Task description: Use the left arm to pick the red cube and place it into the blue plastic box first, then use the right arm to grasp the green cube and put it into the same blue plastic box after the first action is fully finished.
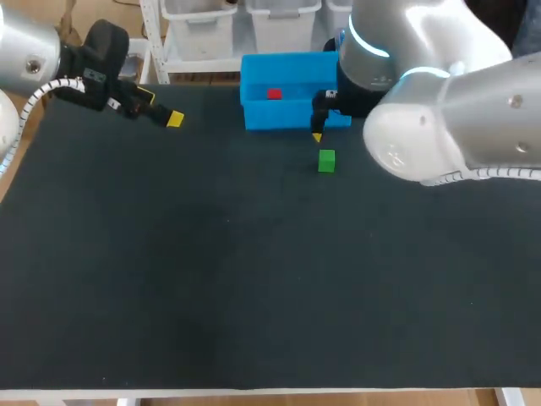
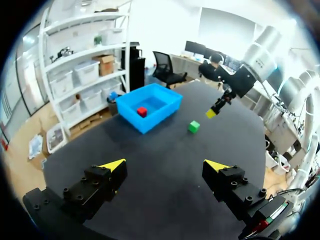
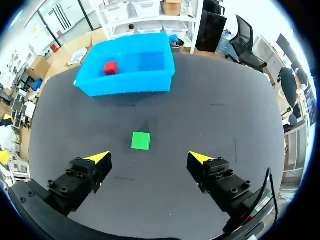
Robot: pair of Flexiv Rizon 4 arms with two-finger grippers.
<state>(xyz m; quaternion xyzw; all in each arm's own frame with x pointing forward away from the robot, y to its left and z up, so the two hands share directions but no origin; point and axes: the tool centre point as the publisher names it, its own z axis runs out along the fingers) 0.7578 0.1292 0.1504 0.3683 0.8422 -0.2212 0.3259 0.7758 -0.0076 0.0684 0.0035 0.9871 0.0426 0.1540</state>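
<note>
Right claw [image 3: 149, 159] is hovering, fingers spread, with the green cube [image 3: 140, 140] lying just ahead, between it and the blue box [image 3: 127, 86] at the far edge of the tabletop [image 3: 215, 115]; the red cube [image 3: 110, 67] is already sitting inside.

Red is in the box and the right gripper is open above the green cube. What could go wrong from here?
1. The green cube sits ahead of the open fingers of the right gripper, so a straight descent may nudge it rather than straddle it.
2. The blue box stands close beyond the cube; a low carry might clip its wall.
3. A drop onto the red cube may bounce.
</note>
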